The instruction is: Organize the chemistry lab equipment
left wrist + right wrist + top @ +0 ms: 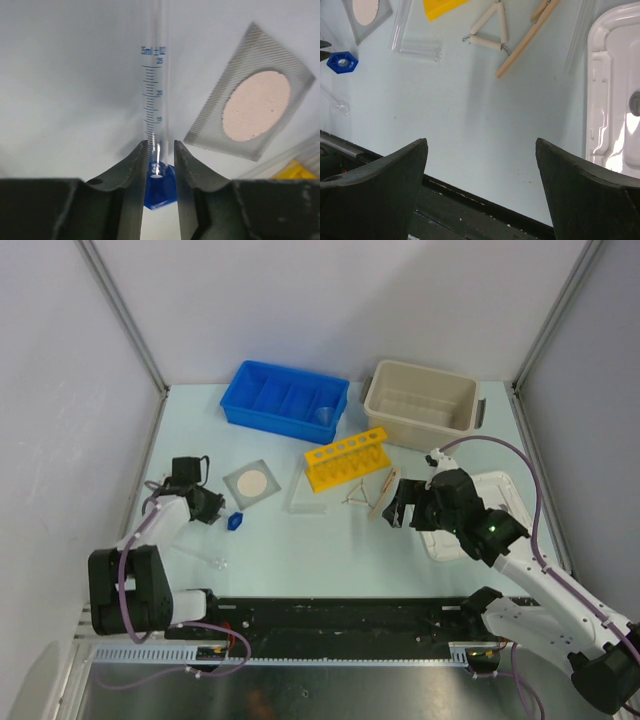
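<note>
Right now my left gripper (161, 150) points steeply down over the left side of the table (300, 560). Its fingers are set nearly together on either side of a graduated cylinder (155, 85) that lies on its side. They straddle the glass right at its blue foot (160, 192). I cannot tell whether the pads press the tube or only flank it. The printed scale runs away from the foot toward the top of the wrist view. Near it the square gauze (255, 107) lies flat with its pale round centre up.

My right gripper (480, 185) hangs over bare table near the front edge, with its fingers spread wide and nothing between them. Beyond it lie the wire triangle (486, 42) and the wooden clamp stick (525, 42). The stick runs close by one corner of the triangle, but I cannot make out whether they touch. On the right side of that wrist view the white lid (615, 75) sits flat on the table.

From above, the yellow test-tube rack (347, 457) sits mid-table at an angle. It is in front of the blue divided bin (280, 422) and the beige tub (420, 405), which stand along the far edge. A clear plastic piece (307, 497) rests just in front of the rack. A thin clear tube (215, 562) lies toward the near edge, apart from the blue foot.
</note>
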Robot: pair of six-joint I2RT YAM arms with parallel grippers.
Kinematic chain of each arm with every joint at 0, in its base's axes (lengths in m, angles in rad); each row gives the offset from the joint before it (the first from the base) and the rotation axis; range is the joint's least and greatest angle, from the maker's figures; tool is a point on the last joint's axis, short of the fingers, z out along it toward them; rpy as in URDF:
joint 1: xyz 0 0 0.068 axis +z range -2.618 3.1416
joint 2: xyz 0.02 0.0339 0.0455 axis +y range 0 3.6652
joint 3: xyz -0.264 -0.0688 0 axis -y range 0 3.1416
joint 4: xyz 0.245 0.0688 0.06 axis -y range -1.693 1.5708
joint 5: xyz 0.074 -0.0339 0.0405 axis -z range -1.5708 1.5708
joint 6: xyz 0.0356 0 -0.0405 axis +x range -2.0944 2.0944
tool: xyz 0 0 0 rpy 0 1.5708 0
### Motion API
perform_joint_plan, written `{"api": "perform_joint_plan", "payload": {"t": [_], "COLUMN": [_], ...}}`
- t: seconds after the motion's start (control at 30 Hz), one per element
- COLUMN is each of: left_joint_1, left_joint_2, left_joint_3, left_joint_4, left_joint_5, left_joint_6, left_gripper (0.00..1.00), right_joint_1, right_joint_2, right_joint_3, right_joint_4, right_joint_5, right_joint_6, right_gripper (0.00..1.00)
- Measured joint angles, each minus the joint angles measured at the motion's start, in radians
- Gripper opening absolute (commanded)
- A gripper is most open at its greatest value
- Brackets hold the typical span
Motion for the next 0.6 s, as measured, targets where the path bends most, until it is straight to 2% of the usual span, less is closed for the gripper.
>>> {"api": "perform_joint_plan", "payload": {"t": [0.1,0.3,0.6], "left_joint_1": [0.0,0.0,0.0], "left_joint_2": [-0.054,-0.127,-0.072], "left_joint_3": [0.0,-0.005,-0.011], "left_joint_4": [0.001,0.003,0.003], "left_joint_5": [-0.012,-0.019,-0.015], "left_joint_6": [0.007,0.029,0.047], "left_gripper": [0.28,0.45,0.46], "right_joint_1": [0.001,0.002,0.007], "right_joint_2": [-0.003,-0.006,-0.011], "right_joint_3": [0.0,0.0,-0.007], "right_joint_4": [0.0,0.0,0.005], "right_joint_5": [0.0,0.0,-0.004], "right_joint_6": [0.0,0.001,0.003], "right_gripper": [0.94,0.93,0.93]}}
